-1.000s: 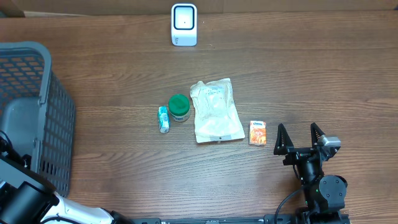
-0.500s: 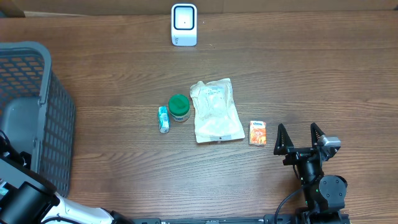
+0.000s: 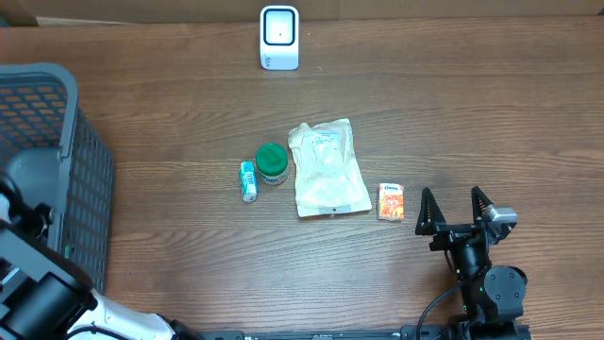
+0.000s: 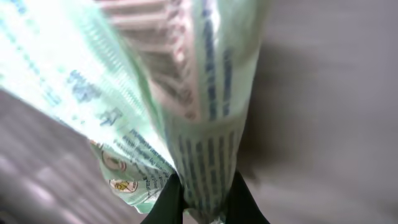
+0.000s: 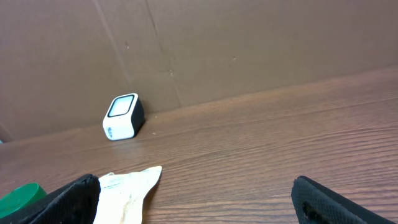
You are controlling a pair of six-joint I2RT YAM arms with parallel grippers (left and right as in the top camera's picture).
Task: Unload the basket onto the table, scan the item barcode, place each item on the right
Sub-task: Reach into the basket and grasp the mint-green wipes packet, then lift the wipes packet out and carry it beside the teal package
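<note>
In the left wrist view a pale green and white printed packet (image 4: 186, 93) fills the frame, blurred. My left gripper (image 4: 202, 199) is shut on its lower end, with a dark finger on each side. From overhead, only the left arm (image 3: 28, 283) shows, by the grey basket (image 3: 66, 170); the packet is hidden there. The white scanner (image 3: 279, 38) stands at the table's far edge and also shows as the scanner (image 5: 123, 116) in the right wrist view. My right gripper (image 3: 456, 210) is open and empty near the front right, its right gripper (image 5: 196, 199) jaws wide apart.
In the middle of the table lie a white pouch (image 3: 327, 168), a green-lidded jar (image 3: 272, 162), a small teal tube (image 3: 248, 180) and a small orange box (image 3: 391, 201). The basket takes up the left edge. A cardboard wall (image 5: 249, 43) runs behind the scanner.
The left arm has shifted slightly beside the basket. The right arm and the things on the table have not moved.
</note>
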